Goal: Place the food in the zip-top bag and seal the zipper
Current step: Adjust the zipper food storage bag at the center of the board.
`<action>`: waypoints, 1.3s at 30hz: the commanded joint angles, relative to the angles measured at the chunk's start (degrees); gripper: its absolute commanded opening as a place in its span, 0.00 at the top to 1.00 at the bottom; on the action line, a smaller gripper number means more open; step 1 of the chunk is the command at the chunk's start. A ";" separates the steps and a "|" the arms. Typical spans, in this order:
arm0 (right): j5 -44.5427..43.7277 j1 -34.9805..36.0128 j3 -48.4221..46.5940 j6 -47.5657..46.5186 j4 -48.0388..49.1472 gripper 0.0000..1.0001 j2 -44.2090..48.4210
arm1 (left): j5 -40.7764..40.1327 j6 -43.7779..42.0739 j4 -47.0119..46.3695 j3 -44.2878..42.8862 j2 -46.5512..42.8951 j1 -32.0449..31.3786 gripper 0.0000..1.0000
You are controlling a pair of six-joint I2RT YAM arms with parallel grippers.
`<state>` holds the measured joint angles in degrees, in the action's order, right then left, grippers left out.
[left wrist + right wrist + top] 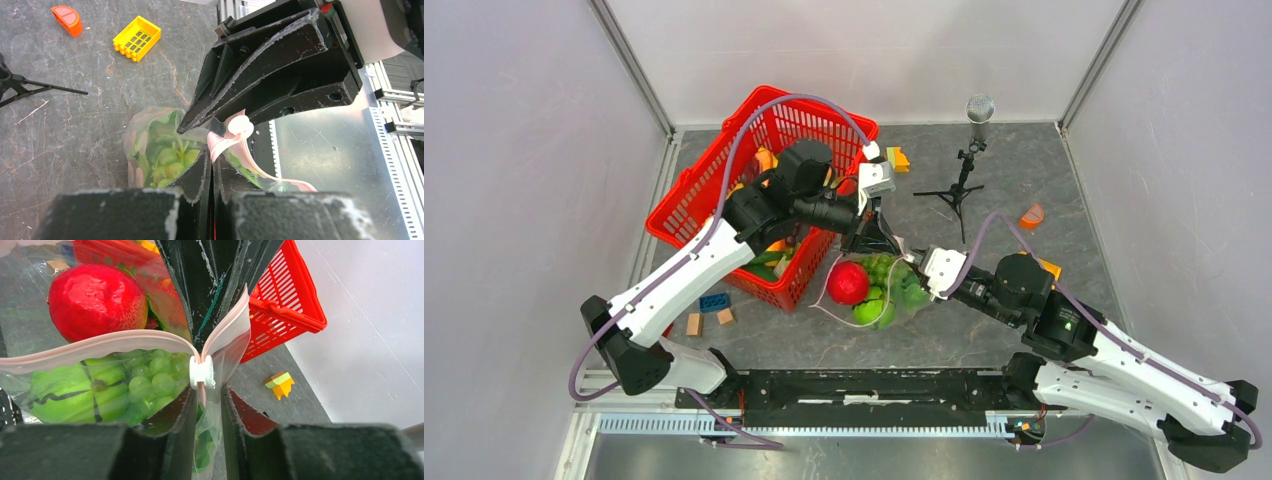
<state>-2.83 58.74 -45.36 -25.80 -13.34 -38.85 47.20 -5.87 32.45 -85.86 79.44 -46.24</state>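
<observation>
The clear zip-top bag [879, 290] hangs from my grippers above the grey table beside the basket, holding a round red fruit [848, 283], green grapes [150, 377] and other green food. My left gripper [879, 238] is shut on the pale pink zipper [235, 131] at the bag's end and lifts it. In the right wrist view its black fingers [215, 290] stand just behind the white slider [201, 372]. My right gripper [207, 397] straddles the bag's edge right below that slider. Its jaws are narrowed, with a gap showing on both sides of the thin plastic.
The red mesh basket [686, 185] with more toy food stands left of the bag, under my left arm. A microphone on a tripod [969, 160] stands at the back right. An orange wedge [1031, 215], a yellow block [136, 38], and blue [714, 302] and wooden [693, 323] blocks lie around.
</observation>
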 commanded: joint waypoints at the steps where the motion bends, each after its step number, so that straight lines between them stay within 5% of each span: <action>1: -0.01 -0.38 -1.53 0.09 3.22 0.75 0.17 | 3.21 0.51 -3.14 -0.22 -1.26 0.18 0.98; 5: -1.39 -0.38 -1.14 0.55 3.86 0.99 1.06 | 3.23 -0.10 -2.54 -0.10 -1.38 0.42 0.98; 11: -3.03 -0.47 -0.61 2.07 4.68 1.00 3.24 | 3.01 -0.37 -1.95 -0.03 -1.47 0.71 0.96; 14: -5.14 -0.47 -1.07 5.04 4.73 1.00 3.95 | 0.28 0.38 -1.79 -0.30 -1.28 0.71 0.75; 17: -6.96 -0.47 -1.63 8.80 4.41 1.00 4.05 | -3.26 1.65 -2.00 -0.71 -1.57 0.88 0.30; 23: -11.88 -0.47 -2.36 14.87 3.63 1.00 2.89 | -13.57 3.14 -1.95 0.30 -5.72 1.63 0.10; 27: -18.69 -0.47 -3.21 17.58 4.03 1.00 2.06 | -23.51 4.10 0.33 2.53 -9.78 1.85 0.00; 39: -24.67 -0.47 -2.23 19.56 4.50 1.00 -0.43 | -39.55 13.53 -1.26 19.63 -22.52 1.85 0.01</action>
<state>-25.21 58.43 -46.89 -7.62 -13.41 -41.04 14.90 2.52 33.93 -70.13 59.53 -44.69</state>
